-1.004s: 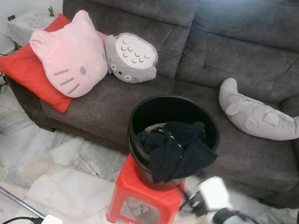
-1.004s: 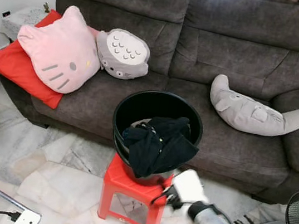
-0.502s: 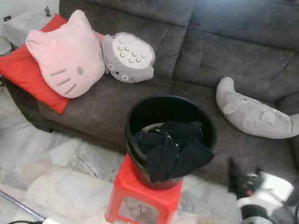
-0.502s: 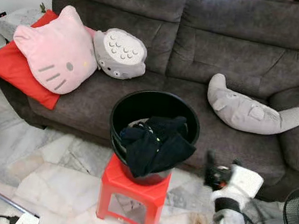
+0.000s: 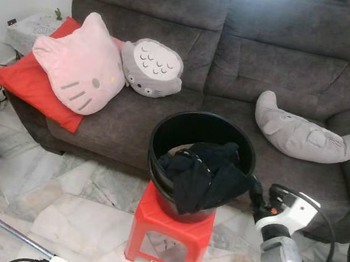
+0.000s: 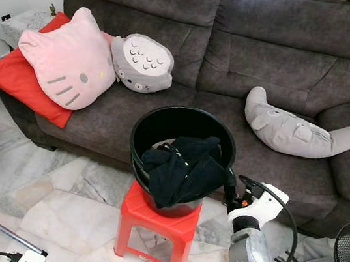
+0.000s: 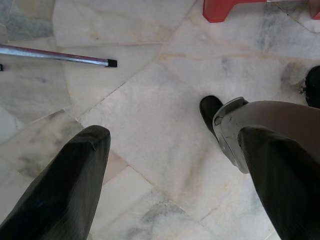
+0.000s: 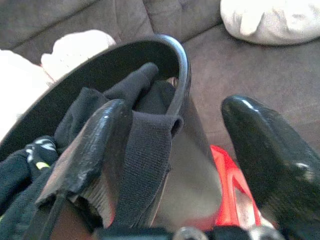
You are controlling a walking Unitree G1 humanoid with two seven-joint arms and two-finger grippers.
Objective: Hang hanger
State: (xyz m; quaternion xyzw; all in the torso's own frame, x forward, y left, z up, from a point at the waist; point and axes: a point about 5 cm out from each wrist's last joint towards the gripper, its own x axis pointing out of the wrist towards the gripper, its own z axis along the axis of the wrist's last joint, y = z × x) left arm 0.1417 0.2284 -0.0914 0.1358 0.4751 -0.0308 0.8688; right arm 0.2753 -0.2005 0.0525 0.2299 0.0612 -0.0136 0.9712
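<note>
**Robot's right gripper reaching the rim of a laundry bucket**

A round black plastic bucket [image 5: 202, 145] is sitting on a small red plastic stool [image 5: 169, 235] on the pale marble floor [image 5: 77, 209], just in front of a dark grey fabric sofa [image 5: 237, 68]. Black clothing [image 5: 204, 175] is spilling over the bucket's near rim. The silver right arm is reaching in from the bucket's 4 o'clock side, its right gripper [image 8: 172, 145] standing with its two black fingers [image 8: 95, 145] spread wide, one against the draped cloth and the other outside the bucket wall. No hanger can be made out among the clothes.

On the sofa are lying a pink cat-face cushion [image 5: 79, 64] over a red square cushion [image 5: 33, 87], a grey round owl-like plush [image 5: 151, 68] at the bucket's 11 o'clock, and a grey crescent-shaped plush [image 5: 309, 135] at 2 o'clock. The left gripper [image 7: 175, 175] is hanging wide open over the floor, near a metal pole [image 7: 55, 55].
</note>
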